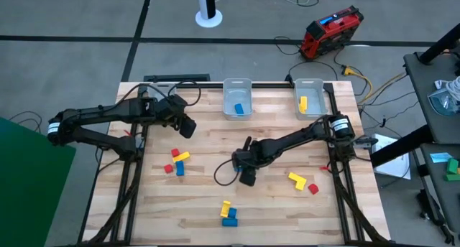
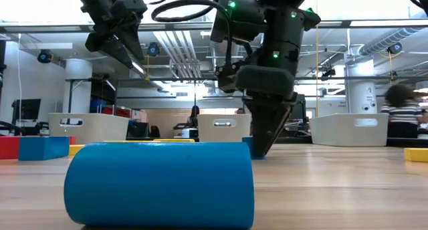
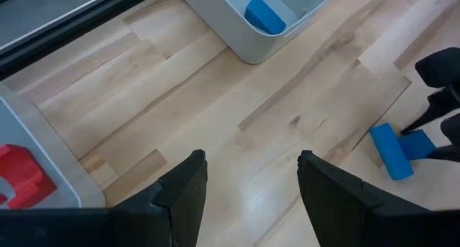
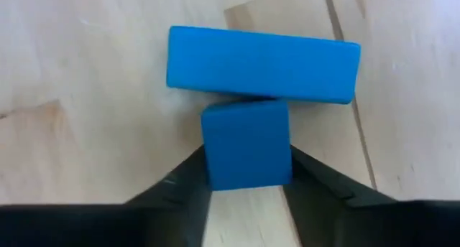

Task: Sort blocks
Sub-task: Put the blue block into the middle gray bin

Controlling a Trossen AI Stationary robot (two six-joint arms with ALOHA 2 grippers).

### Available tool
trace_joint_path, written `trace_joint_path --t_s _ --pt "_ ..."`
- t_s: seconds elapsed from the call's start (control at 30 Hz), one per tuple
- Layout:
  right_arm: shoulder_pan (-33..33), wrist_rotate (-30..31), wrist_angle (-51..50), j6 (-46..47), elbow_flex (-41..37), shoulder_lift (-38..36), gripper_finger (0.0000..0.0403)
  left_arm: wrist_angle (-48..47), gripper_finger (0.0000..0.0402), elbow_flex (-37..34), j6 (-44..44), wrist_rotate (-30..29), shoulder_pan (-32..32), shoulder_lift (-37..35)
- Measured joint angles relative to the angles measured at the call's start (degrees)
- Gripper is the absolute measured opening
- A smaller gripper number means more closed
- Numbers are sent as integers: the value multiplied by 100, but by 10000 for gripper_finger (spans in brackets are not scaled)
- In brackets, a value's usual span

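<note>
My right gripper (image 4: 246, 193) stands low over the middle of the table (image 1: 208, 197), its fingers pointing down and shut on a small blue block (image 4: 246, 143). A blue bar (image 4: 262, 64) lies right against that block's far face. My left gripper (image 3: 251, 179) hangs open and holds nothing, above the table's far left (image 1: 188, 126). Loose blocks lie in groups: red, yellow and blue (image 1: 177, 162), yellow and blue (image 1: 228, 212), a yellow L (image 1: 297, 179) with a red one (image 1: 313, 189). My right gripper pinches the small blue block by its two opposite side faces (image 4: 210, 161), one finger on each. The fingers come from above, pointing down (image 2: 264, 133). The block sits low at the table top, touching the blue bar; I cannot tell whether it is lifted.
Clear bins stand along the far edge: the middle one (image 1: 237, 109) holds a blue block (image 3: 263, 16), the right one (image 1: 310, 110) a yellow block (image 1: 303, 103). A bin (image 3: 43, 154) holding a red piece (image 3: 21, 176) is under my left arm. A blue block (image 2: 159, 183) lies near the front edge.
</note>
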Motion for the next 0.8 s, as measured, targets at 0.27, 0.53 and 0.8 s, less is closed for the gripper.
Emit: trace_joint_path --t_s 0.27,0.53,0.8 --pt "-4 -98 -376 -349 0 -151 123 0 194 -2 0 2 0 2" --pt "-334 -149 -1174 -431 288 -1200 123 45 194 -7 -2 2 2 4" --pt "-2077 6 -885 -425 946 -1610 123 146 194 -7 -4 2 2 4"
